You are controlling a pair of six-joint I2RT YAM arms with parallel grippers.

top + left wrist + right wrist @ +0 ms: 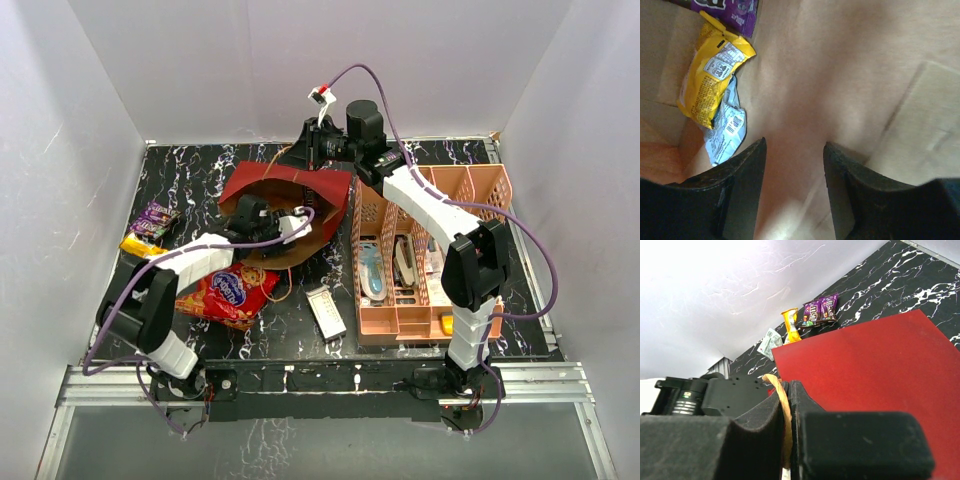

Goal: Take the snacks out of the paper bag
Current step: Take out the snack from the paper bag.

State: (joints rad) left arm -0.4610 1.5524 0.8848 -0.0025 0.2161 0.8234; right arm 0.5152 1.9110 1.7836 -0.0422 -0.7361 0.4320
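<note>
Black left claw [794,150] inside paper bag [855,65]

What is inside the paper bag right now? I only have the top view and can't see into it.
Observer: The left wrist view shows a yellow packet, a pale blue packet and part of a purple packet lying on the brown inside of the paper bag.
Reviewer: Do the left fingers have one?
Observer: No. The left fingers stand apart with nothing between them; the packets lie off to one side.
Reviewer: And the right arm?
Observer: The right fingers are shut on the bag's cord handle.
</note>
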